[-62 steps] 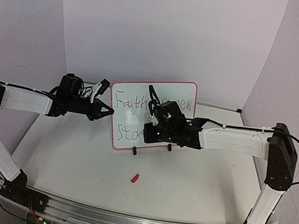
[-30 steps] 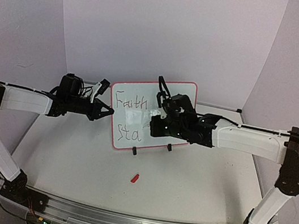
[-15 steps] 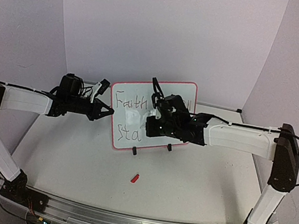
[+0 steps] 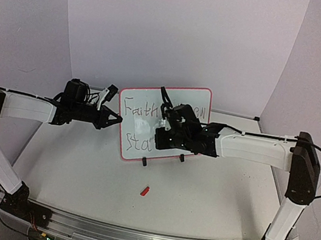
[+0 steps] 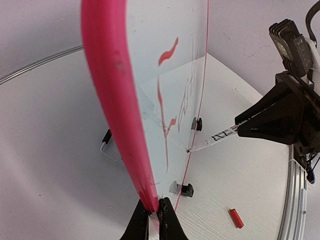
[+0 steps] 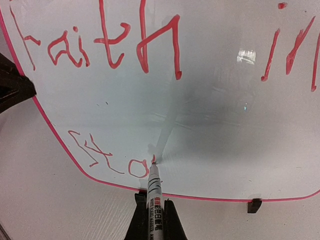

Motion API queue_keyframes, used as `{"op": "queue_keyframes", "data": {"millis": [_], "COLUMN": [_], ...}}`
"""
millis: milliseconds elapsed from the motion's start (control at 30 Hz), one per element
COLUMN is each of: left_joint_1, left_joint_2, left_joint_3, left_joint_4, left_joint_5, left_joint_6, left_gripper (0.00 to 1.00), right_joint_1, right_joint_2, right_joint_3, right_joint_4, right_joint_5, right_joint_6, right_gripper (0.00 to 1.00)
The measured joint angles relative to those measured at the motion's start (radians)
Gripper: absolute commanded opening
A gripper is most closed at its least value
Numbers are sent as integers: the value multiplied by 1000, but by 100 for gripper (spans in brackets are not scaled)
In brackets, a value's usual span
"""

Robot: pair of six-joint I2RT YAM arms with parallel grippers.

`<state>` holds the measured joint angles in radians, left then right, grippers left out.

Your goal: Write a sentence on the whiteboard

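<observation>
Since the left gripper (image 5: 154,216) is clamped on the board (image 6: 215,125) rim and the right gripper (image 6: 153,207) on the marker (image 6: 153,181), I'd press lightly, slow strokes.

Left arm (image 4: 27,109) stretched level toward centre, left gripper (image 4: 111,119) pinched tight on whiteboard (image 4: 152,94) edge. Right arm (image 4: 254,149) extended in from right, forearm level, right gripper (image 4: 161,135) clamped on marker (image 6: 154,190), fingers aimed at board face.

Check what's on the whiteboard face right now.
On the glossy white, pink-rimmed whiteboard: red handwriting, "Faith in" above, "Sta" below, with the white-barrelled marker at the last letter. From above, the black-and-white right arm covers the board's middle; the words there are hidden.
</observation>
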<state>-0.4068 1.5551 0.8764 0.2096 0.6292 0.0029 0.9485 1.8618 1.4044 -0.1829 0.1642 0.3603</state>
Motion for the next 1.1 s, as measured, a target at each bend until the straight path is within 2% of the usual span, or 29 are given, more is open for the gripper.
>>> {"op": "queue_keyframes", "data": {"millis": [1100], "left_joint_1": [0], "left_joint_2": [0], "left_joint_3": [0], "left_joint_4": [0], "left_joint_5": [0], "left_joint_6": [0], "left_gripper": [0], "right_joint_1": [0], "right_joint_2": [28], "right_joint_3": [-4], "right_joint_4": [-36], "right_joint_5": [-1], "right_joint_6": [16], "right_gripper": [0]}}
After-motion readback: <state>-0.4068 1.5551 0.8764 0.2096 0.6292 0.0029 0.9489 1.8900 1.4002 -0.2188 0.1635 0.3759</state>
